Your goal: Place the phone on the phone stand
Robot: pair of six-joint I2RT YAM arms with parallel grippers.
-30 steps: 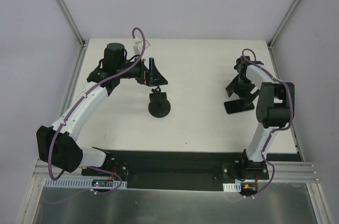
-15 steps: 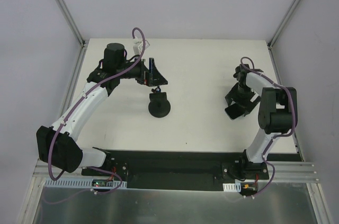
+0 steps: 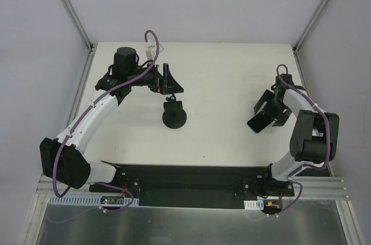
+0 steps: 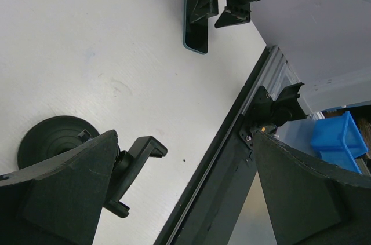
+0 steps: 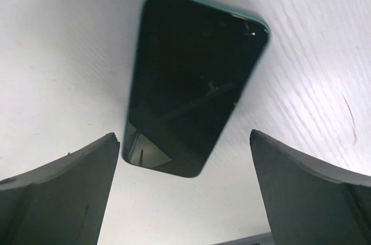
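1. the phone [image 5: 194, 88] lies flat on the tabletop [image 3: 220, 77], right side, dark screen up w/ a teal-ish rim showing. Not on the stand.
2. the right gripper [image 3: 269, 110] hangs right over the phone. Its fingers [image 5: 64, 193] are spread wide, released. In wrist view there's one finger each side of the phone's near end w/ a gap to both edges, no contact seen.
3. the phone stand [image 3: 174, 116] sits upright on the tabletop, left of centre: disc base down, neck + cradle on top. Well apart from the phone.
4. the left gripper [image 3: 167, 81] hovers just beyond the stand, on the far side from the arm bases. Fingers spread wide, released, nothing btwn them.
5. left wrist view: stand's neck + cradle poke out from behind one finger. Touching or not, can't tell.
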